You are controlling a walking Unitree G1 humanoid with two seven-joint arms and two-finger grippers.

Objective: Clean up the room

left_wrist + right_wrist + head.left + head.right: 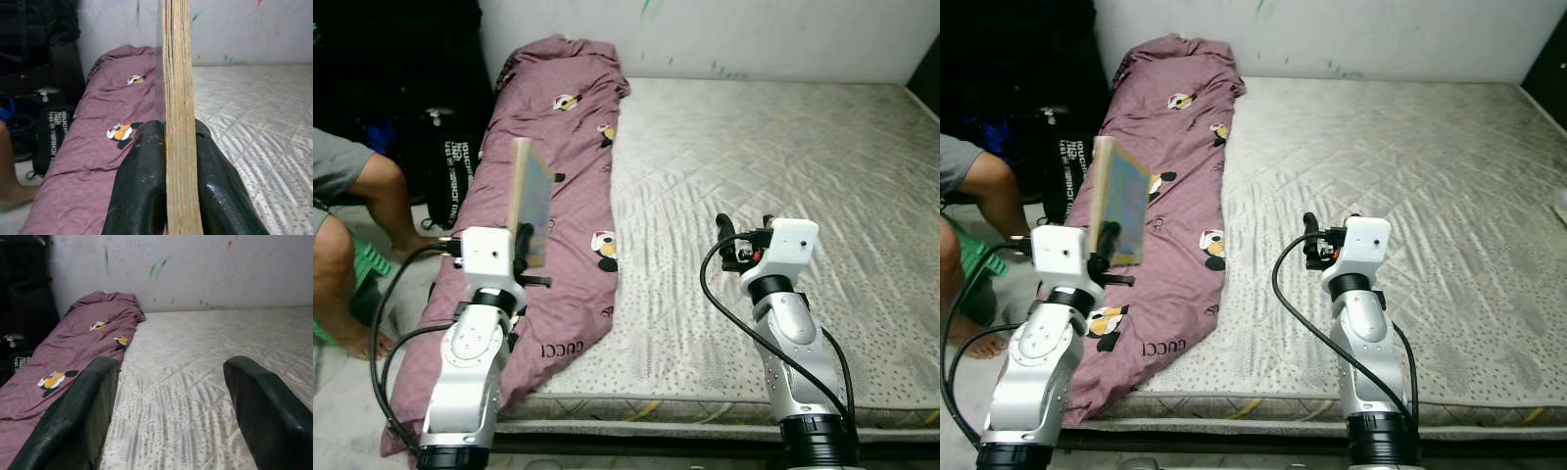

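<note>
Left gripper is clamped on a thin book, held upright on its edge above the purple blanket. In the left wrist view both black fingers press the book's page edge from either side, pages yellowed, cover bluish-green. Book tilts slightly, its top end toward the wall.

Right gripper hovers over the mattress, fingers spread wide, nothing between them; right wrist view shows the two fingers well apart with bare mattress beyond.

Blanket lies in a long strip along the robot's left edge of the mattress, bunched up at the wall end, lower end draping off the front corner toward the floor. Cartoon duck prints on it, plus dark "GUCCI" lettering near the lower end. Mattress is grey-white, quilted, with a speckled border at the near edge.

Wall is white with small green and red scribble marks. A person sits to the robot's left, bare leg and grey shorts visible, foot on the floor near a green stool. A black bag with white lettering stands just beside the blanket's edge, dark clutter behind it.
</note>
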